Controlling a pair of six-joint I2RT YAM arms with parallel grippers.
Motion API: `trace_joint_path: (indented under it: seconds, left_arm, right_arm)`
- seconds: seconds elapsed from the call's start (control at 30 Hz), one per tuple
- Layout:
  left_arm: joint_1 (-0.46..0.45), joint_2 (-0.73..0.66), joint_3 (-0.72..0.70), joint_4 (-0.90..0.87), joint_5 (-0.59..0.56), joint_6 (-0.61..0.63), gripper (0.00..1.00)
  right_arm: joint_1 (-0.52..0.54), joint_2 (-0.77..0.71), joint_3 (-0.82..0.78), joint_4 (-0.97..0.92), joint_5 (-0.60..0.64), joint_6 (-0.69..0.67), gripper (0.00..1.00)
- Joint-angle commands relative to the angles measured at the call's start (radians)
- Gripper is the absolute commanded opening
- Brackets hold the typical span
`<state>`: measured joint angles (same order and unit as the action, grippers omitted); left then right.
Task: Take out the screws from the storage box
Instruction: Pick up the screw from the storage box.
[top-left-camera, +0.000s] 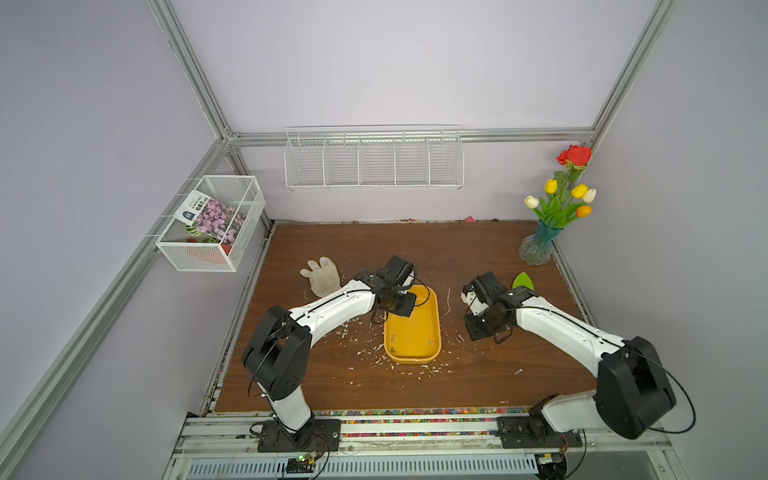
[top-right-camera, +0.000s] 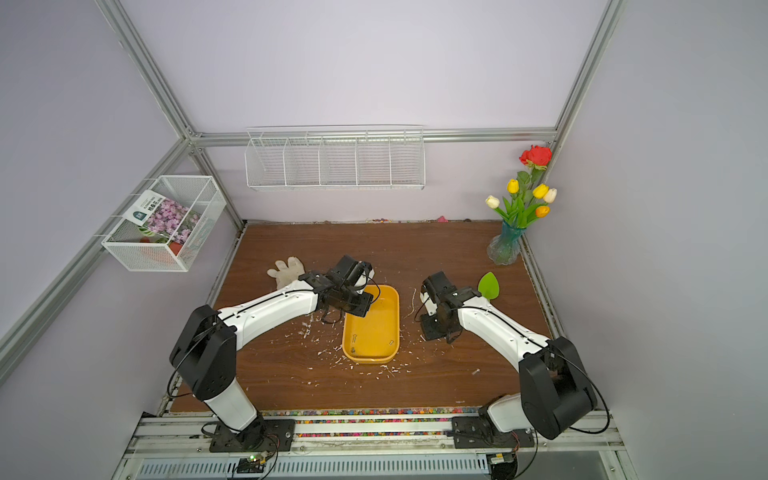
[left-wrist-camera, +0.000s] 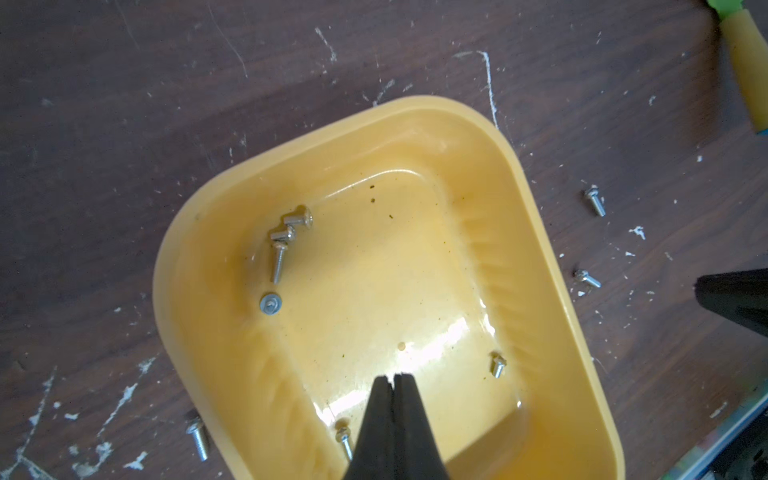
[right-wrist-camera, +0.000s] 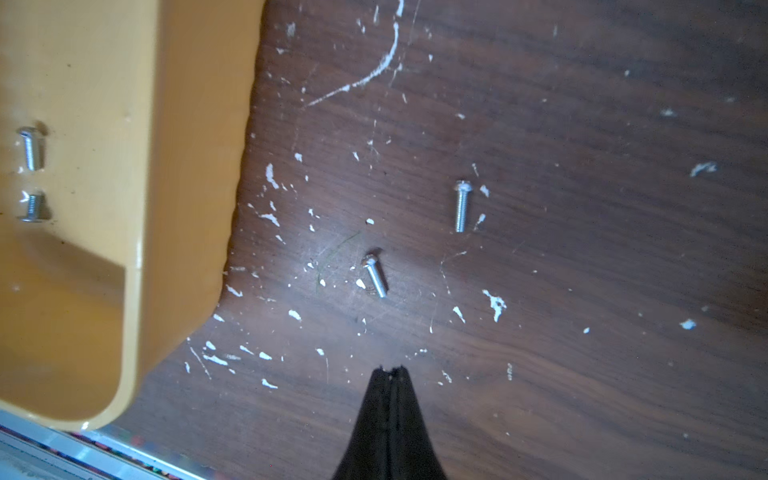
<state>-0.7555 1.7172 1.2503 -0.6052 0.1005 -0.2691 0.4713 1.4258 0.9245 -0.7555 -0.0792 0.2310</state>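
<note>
- Silver screws (left-wrist-camera: 279, 262) are split: about six lie in the box (left-wrist-camera: 374, 270) and at least three outside it, so I judge the job roughly a third done.
- Inside, three bunch against one wall, one just beside them shows only its round head, and two sit apart near the other end.
- Box rests about mid-bench, nearer the front edge than the back, between the two arms.
- Freed screws (right-wrist-camera: 375, 276): two lie on the bench (right-wrist-camera: 582, 291) just beside the box's right wall, near its front corner. A third shows in the left wrist view beside the opposite wall.
- Left gripper (left-wrist-camera: 392, 376) hangs over the box floor, tips pressed together with nothing between them. It must part them before any pick.
- Right gripper (right-wrist-camera: 390, 370) is over bare bench near the two freed screws, tips likewise together and empty.
- White flakes (right-wrist-camera: 494, 303) litter the bench around the box.
- Left to do: every screw in the box, with the bunched three likely the fiddliest.
</note>
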Motion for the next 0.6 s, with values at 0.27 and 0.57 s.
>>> trace_joint_path:
  seconds: [0.27, 0.57]
  left_arm:
    - [-0.005, 0.105, 0.048, -0.033, -0.069, -0.061, 0.17]
    - [-0.027, 0.203, 0.14, -0.087, -0.232, -0.053, 0.28]
  right_arm:
    - [-0.025, 0.069, 0.053, 0.079, -0.039, -0.017, 0.0]
    - [-0.025, 0.05, 0.099, 0.09, -0.069, -0.016, 0.03]
